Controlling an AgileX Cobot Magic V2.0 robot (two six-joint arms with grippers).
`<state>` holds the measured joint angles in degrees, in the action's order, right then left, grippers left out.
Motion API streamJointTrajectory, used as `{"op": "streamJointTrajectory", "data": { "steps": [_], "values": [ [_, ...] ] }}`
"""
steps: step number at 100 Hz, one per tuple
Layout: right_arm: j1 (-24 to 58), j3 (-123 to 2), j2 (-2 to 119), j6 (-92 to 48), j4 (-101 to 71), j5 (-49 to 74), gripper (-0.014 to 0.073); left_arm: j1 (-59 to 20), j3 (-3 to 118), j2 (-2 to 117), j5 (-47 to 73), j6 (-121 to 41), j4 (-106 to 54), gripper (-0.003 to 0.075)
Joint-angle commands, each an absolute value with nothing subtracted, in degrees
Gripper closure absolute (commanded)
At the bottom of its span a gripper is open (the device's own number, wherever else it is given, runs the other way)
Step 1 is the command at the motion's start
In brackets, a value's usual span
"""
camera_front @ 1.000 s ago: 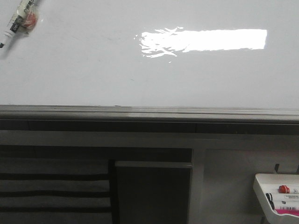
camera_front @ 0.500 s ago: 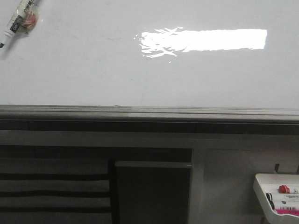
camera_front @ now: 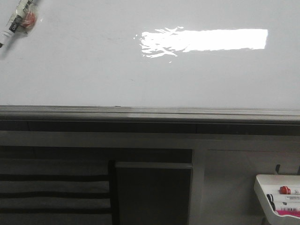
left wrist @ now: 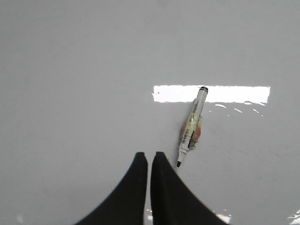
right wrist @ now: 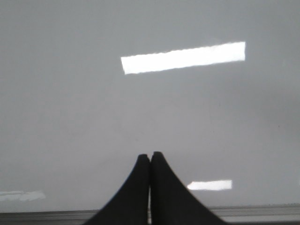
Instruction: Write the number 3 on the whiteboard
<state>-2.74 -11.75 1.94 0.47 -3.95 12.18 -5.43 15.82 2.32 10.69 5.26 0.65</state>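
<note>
With both arms over the whiteboard (camera_front: 93, 70), we see the left gripper (left wrist: 149, 159) closed and empty, an uncapped marker (left wrist: 191, 127) lying just beside it. The right gripper (right wrist: 150, 159) is likewise closed, empty. We see no number 3 drawn.

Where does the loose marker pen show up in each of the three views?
Front view: the marker lies at the far left corner of the whiteboard.
Left wrist view: the marker lies just beyond the shut left hand, its cap end touching the glare patch.
Right wrist view: not in it.
Shared landmark: the bright rectangular glare patch.
</note>
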Motion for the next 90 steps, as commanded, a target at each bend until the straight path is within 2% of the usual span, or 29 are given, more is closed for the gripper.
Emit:
{"op": "streamJointTrajectory", "data": {
  "steps": [1,16,29,76,80,85,90],
  "values": [
    [-2.61,-20.02,6.81,0.00,-4.06,13.56,0.0673,-5.71,22.97,7.31,13.33,5.91,1.91,0.0739],
    [-2.61,-29.65,14.97,0.00,-3.83,18.30,0.0673,-5.71,31.39,14.81,15.94,5.80,3.76,0.0739],
    [-2.61,-34.09,18.75,0.00,-3.95,18.24,0.0673,-5.71,33.06,18.01,14.61,5.80,3.66,0.0739],
    [-2.61,-34.37,19.12,0.00,-3.95,17.06,0.0671,-5.61,32.70,18.63,14.37,5.80,4.21,0.0739],
    [-2.61,-34.37,19.12,0.00,-3.95,17.06,0.0649,-5.61,32.70,18.63,14.27,5.80,4.31,0.0730],
    [-2.61,-34.37,19.12,0.33,-3.95,17.05,0.0573,-5.61,32.70,18.63,14.27,5.80,4.31,0.0681],
    [-2.61,-34.37,19.12,0.33,-3.95,16.80,0.0454,-5.61,32.70,18.63,14.38,5.80,4.31,0.0568]
  ]
}}
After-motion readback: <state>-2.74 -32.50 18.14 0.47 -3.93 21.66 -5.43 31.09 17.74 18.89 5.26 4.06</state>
